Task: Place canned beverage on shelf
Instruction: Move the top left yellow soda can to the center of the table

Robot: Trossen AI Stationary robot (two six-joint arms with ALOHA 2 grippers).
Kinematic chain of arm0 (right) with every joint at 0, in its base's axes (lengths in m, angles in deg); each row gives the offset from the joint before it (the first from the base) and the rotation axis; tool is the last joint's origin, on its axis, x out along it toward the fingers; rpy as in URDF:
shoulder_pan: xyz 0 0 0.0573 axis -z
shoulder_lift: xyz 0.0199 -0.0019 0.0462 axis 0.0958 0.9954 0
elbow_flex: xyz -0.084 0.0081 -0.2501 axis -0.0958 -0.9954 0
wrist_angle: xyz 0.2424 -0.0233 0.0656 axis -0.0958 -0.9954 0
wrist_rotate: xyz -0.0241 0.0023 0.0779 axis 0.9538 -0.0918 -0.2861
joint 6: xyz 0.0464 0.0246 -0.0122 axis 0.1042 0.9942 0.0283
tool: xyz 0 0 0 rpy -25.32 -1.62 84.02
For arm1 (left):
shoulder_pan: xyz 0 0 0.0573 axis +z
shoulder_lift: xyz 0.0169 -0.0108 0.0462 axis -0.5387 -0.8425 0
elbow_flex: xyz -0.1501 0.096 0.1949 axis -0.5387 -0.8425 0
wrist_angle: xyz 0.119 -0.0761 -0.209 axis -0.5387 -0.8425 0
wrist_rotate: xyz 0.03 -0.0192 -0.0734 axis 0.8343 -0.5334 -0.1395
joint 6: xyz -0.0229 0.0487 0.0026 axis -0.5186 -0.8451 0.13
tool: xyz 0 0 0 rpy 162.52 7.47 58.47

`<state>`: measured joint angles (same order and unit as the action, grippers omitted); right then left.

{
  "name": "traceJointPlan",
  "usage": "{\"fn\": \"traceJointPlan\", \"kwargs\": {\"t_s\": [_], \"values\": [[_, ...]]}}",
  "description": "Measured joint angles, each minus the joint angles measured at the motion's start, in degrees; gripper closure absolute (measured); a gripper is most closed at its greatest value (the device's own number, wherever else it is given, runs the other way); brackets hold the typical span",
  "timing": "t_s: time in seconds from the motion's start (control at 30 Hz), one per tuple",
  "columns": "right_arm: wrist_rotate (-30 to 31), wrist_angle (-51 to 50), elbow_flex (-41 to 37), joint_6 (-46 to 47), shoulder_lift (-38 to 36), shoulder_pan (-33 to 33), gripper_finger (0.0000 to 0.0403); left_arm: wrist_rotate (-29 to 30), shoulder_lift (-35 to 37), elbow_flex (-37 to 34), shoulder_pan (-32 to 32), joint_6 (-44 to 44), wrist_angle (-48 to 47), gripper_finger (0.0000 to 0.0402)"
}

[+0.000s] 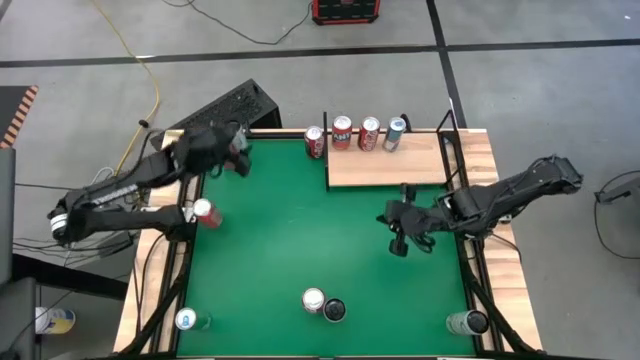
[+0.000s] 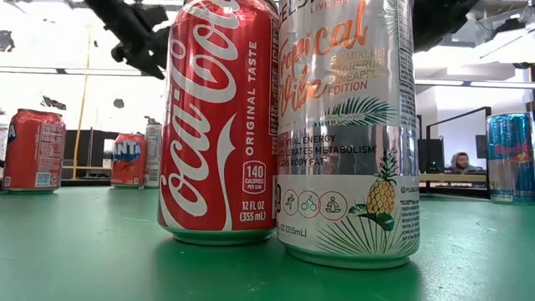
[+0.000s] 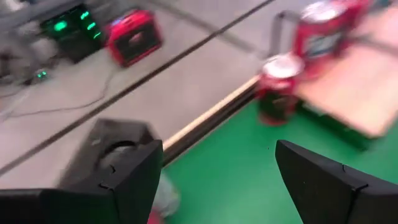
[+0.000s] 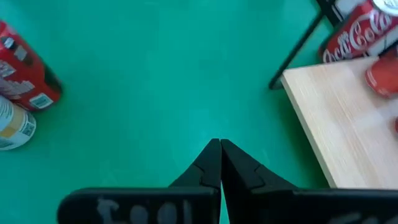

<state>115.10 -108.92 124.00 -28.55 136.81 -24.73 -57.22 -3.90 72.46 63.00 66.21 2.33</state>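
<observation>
The shelf [image 1: 385, 165] is a pale wood board at the table's far right. Three cans [image 1: 369, 133] stand along its far edge. A red can [image 1: 315, 142] stands on the green table just left of the shelf and also shows in the left wrist view [image 3: 278, 87]. My left gripper [image 1: 238, 152] is open and empty at the far left, left of that can, its fingers [image 3: 143, 171] wide apart. My right gripper [image 1: 392, 222] is shut and empty over the green just in front of the shelf [image 4: 348, 124].
Another red can [image 1: 207, 213] stands near the left rail. A Coca-Cola can [image 2: 219, 125] and a silver can [image 2: 347, 125] stand together at the near edge [image 1: 322, 305]. Single cans stand at the near left corner [image 1: 186, 320] and the near right corner [image 1: 467, 322].
</observation>
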Motion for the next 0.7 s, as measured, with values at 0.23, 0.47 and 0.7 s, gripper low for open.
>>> {"fn": "traceJointPlan", "kwargs": {"t_s": [0.23, 0.47, 0.7], "values": [[1.7, 0.5, 0.0, -0.1, 2.4, -4.8, 0.0372, -4.1, -18.5, 17.2, 14.2, 0.4, -16.8, 0.0105], [1.7, 0.5, 0.0, 1.1, 2.0, -7.2, 0.0375, -5.4, -32.4, 31.1, 20.2, -1.2, -27.6, 0.0105], [1.7, 0.5, 0.0, 1.5, 2.0, -7.4, 0.0373, -5.0, -39.3, 35.9, 22.0, -4.3, -32.0, 0.0105]]}}
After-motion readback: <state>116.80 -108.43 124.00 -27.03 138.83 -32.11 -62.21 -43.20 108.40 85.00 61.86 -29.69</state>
